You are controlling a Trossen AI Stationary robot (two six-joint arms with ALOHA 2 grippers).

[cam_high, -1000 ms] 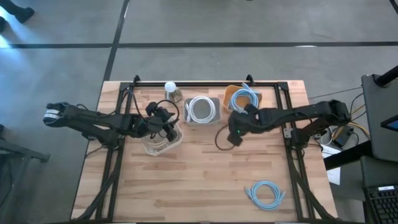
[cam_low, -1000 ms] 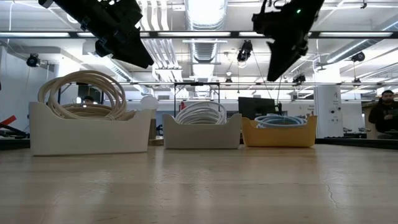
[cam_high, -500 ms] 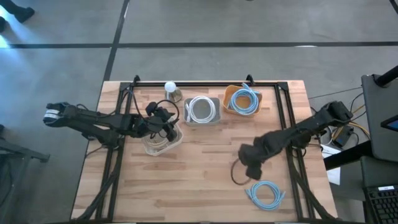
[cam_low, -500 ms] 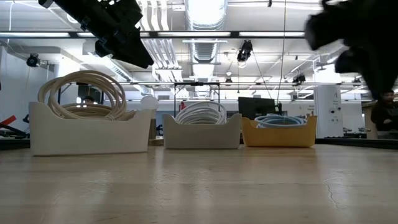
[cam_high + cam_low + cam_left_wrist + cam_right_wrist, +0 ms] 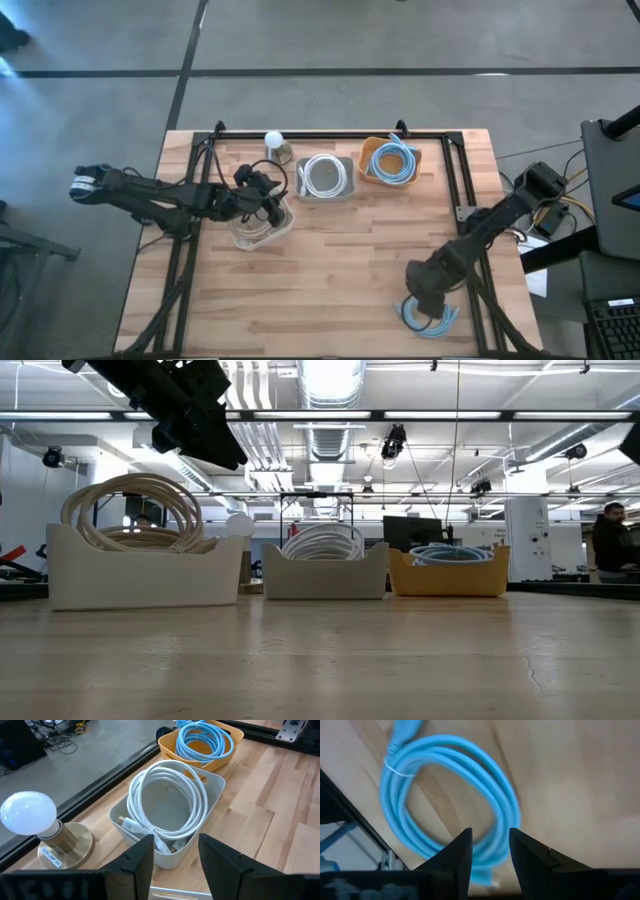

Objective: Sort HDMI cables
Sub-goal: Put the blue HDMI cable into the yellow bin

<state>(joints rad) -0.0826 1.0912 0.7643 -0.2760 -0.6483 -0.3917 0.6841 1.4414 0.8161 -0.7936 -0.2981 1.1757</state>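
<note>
One light blue HDMI cable coil [image 5: 428, 315] lies flat on the table near its near right corner. My right gripper [image 5: 425, 292] hovers open right over it. In the right wrist view the coil [image 5: 450, 742] shows beyond the spread fingers of that gripper [image 5: 486, 855]. My left gripper [image 5: 262, 205] waits open above the white bin [image 5: 285, 225] holding beige coils [image 5: 130, 510]. Its wrist view looks past the gripper [image 5: 175, 860] at the grey bin [image 5: 212, 787] with a white coil [image 5: 167, 795] and the orange bin [image 5: 172, 747] with blue coils.
Three bins stand in a row at the far side: white [image 5: 140, 575], grey [image 5: 325, 575] and orange [image 5: 448, 578]. A lamp with a white bulb [image 5: 273, 140] stands behind them. A black frame rail [image 5: 470, 250] runs along the right edge. A person [image 5: 608, 540] stands far off.
My right arm has swung from beside the orange bin toward the table's near edge and somewhat right, ending low over the loose blue coil. It has left the low view. The coil has stayed where it lay.
</note>
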